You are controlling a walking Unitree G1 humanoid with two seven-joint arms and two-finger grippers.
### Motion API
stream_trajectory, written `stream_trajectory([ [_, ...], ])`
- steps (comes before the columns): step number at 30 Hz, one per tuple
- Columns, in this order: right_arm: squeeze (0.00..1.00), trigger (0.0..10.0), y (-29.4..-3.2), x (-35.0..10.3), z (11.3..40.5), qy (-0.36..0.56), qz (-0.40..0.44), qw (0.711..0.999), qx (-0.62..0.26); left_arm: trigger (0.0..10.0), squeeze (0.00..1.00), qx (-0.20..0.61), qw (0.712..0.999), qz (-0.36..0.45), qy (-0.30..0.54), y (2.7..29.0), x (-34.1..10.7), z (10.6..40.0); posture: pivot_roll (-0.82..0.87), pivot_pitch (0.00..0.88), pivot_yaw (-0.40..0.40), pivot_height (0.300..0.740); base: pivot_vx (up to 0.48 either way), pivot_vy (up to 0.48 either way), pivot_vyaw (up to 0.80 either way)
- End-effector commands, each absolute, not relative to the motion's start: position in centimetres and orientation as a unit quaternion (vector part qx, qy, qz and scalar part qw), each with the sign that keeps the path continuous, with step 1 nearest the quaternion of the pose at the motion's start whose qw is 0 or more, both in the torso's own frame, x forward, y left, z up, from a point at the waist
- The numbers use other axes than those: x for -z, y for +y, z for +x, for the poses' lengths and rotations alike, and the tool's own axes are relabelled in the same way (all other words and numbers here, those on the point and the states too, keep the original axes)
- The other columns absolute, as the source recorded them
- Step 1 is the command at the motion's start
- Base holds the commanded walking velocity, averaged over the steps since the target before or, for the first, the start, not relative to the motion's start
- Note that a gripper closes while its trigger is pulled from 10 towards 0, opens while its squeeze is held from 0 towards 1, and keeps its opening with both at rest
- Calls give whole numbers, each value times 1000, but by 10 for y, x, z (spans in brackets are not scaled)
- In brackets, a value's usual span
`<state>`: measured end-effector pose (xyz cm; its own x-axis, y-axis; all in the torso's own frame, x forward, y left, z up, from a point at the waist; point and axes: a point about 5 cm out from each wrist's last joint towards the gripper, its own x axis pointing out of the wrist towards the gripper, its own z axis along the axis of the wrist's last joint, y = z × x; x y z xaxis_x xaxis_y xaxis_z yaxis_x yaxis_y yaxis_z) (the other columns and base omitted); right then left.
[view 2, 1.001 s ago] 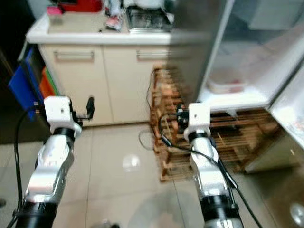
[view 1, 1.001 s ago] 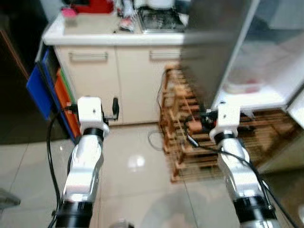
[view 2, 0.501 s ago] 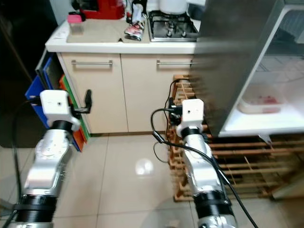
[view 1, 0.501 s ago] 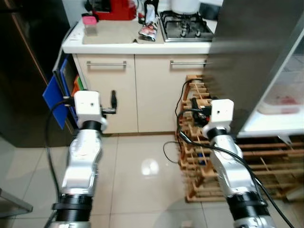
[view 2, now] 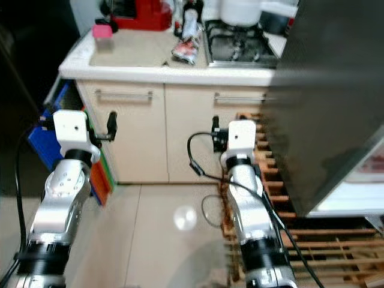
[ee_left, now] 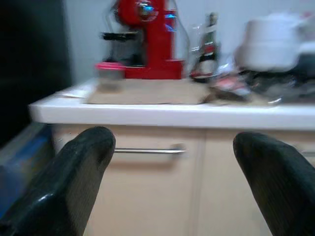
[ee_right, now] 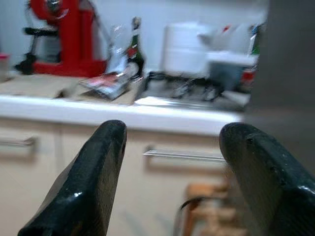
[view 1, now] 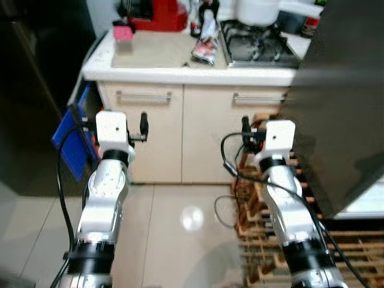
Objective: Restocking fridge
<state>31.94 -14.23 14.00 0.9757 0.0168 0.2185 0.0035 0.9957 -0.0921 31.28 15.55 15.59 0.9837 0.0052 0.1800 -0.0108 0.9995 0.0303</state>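
While facing the kitchen counter (view 1: 150, 72) with both arms raised and nothing gripped, worth sweeping from nine o'clock round to three.

At nine o'clock: a dark tall unit (view 1: 30, 90), with blue and orange boards (view 1: 69, 141) leaning against the cabinet's end. Just inward, left gripper (ee_left: 179, 182) held forward at cabinet-door height, fingers spread wide, empty; between them in the left wrist view, a drawer handle (ee_left: 147, 151) and the counter edge above.

At eleven to twelve o'clock, up on the counter: pink-lidded container (view 1: 123, 33), red coffee machine (view 1: 159, 15), dark bottle (ee_left: 209, 51), crumpled packet (view 1: 206, 48), then the stove (view 1: 258, 48) carrying a white pot (view 1: 258, 11).

At one o'clock: right gripper (ee_right: 172, 172), likewise spread wide and empty, pointing at the cabinet front just below the stove. Under it, a wooden rack (view 1: 264, 204) on the tiled floor (view 1: 180, 228).

At two to three o'clock: fridge door (view 1: 342, 120), a tall grey slab standing edge-on to the right arm, long axis upright; a sliver of white fridge shelf (view 2: 360, 195) behind its lower edge.

Likely goods for restocking lie ahead on the counter, above both grippers, while the fridge sits off at three o'clock. Left gripper nearer the container, right gripper nearer the packet and far nearer the fridge, so probably the better hand for the carry.
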Motion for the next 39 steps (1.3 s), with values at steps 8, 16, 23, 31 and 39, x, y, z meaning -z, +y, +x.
stream_trajectory([
  [8,1000,10000,-132,-157,322,-147,-23,989,-25,10000,0,8,993,12,-119,154,-166,312,28,0,-18,740,480,0,0],
  [16,1000,10000,-124,-156,321,-148,-19,988,-38,10000,0,9,993,16,-119,155,-166,311,31,0,-15,740,480,0,0],
  [23,1000,10000,-122,-154,322,-146,-27,988,-49,10000,0,9,992,17,-123,156,-168,312,33,0,-15,740,480,0,0],
  [31,1000,10000,-123,-154,322,-146,-25,988,-49,10000,0,8,991,16,-130,156,-170,311,31,0,-12,740,466,0,0],
  [39,0,10000,-126,-150,323,-139,-37,989,-32,10000,0,-4,986,26,-163,160,-182,306,38,0,-10,740,455,0,0],
])
